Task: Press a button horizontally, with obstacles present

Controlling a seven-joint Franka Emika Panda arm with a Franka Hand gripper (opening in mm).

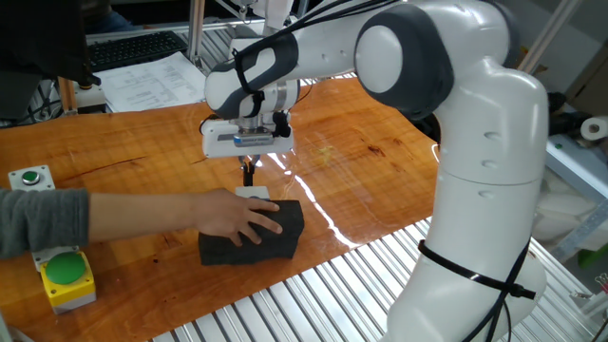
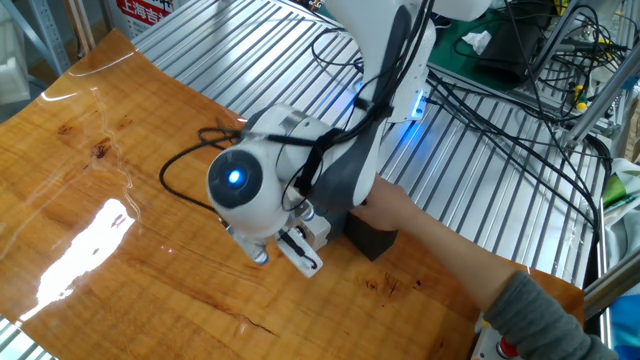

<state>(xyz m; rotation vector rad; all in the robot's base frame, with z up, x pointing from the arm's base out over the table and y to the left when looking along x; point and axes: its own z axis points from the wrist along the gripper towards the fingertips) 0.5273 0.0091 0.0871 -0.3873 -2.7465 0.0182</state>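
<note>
I see gripper above button, near table front edge; finger state indeterminate. Person's hand steadies black block.

One fixed view sits off a table corner, raised, angled down across the wood, arm base close in the foreground. The other fixed view looks steeply down from the opposite side, nearer, wrist filling the centre. Both share the black block, the person's hand and the arm's end.
</note>
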